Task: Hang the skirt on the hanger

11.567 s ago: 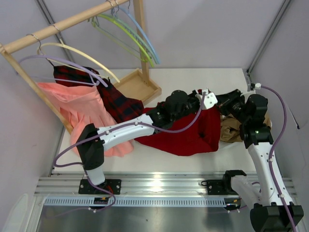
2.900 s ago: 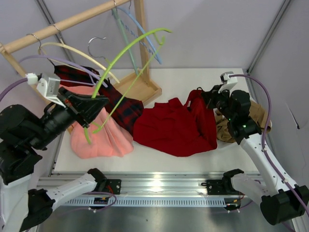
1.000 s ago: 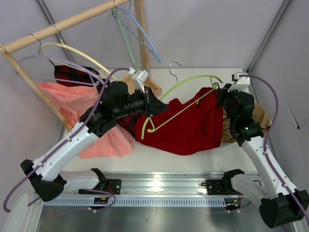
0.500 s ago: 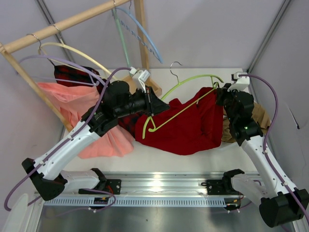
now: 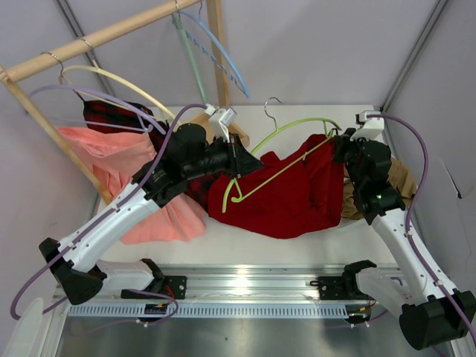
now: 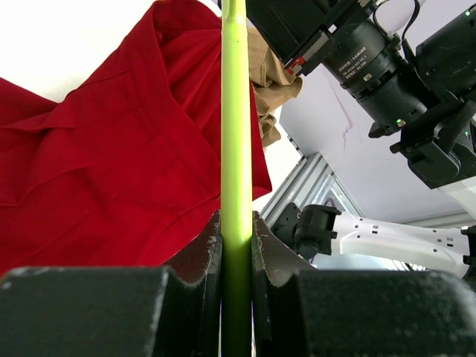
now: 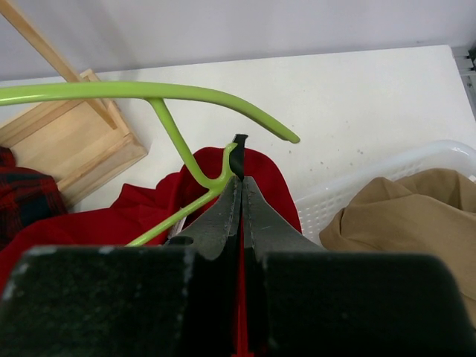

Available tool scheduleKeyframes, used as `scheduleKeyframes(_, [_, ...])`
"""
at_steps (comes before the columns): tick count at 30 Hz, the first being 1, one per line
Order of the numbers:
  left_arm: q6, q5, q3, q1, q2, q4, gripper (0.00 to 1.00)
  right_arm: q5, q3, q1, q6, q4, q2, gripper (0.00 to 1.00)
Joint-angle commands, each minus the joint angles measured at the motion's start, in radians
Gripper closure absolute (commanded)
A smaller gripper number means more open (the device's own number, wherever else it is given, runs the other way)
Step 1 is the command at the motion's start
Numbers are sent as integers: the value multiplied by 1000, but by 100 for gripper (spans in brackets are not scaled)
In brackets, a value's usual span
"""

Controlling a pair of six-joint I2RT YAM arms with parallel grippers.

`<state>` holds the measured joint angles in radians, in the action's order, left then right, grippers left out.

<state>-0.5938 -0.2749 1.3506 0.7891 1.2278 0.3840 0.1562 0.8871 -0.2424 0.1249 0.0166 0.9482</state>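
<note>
While pinching the hanger (image 5: 279, 173) at mid-frame with the left gripper (image 6: 236, 223), holds it slanted over the skirt (image 5: 290, 201), heaped centre-right. Nips the skirt's raised edge, upper right, with the pressed-together right gripper (image 7: 240, 182).

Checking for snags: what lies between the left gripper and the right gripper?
Top view: the hanger bridges that stretch, its bar running from the left gripper toward the right gripper, with the skirt lying beneath it.

The hanger (image 6: 236, 111) leaves the left wrist view's top edge; right arm (image 5: 388, 217) half-covers tan cloth (image 5: 405, 177)
</note>
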Motion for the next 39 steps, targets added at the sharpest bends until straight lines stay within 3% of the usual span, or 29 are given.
scheduleKeyframes(1, [-1,-44,19,6,-1,-66,100,6,59,8,-28,-96,-12,100])
scheduleKeyframes(11, [-6,-46,27,6,-5,-77,100,-9,69,8,-47,-84,8,100])
scheduleKeyframes(19, [3,-37,45,4,36,-142,100,-144,50,-18,-103,-78,-19,100])
scheduleKeyframes(28, [107,58,162,4,21,-122,100,-64,18,-21,-117,15,-65,100])
scheduleKeyframes(36, [167,170,156,4,-40,-180,100,0,41,18,-67,106,-48,100])
scheduleKeyframes(39, [177,198,125,2,-51,-240,100,-20,82,47,-28,150,-32,86])
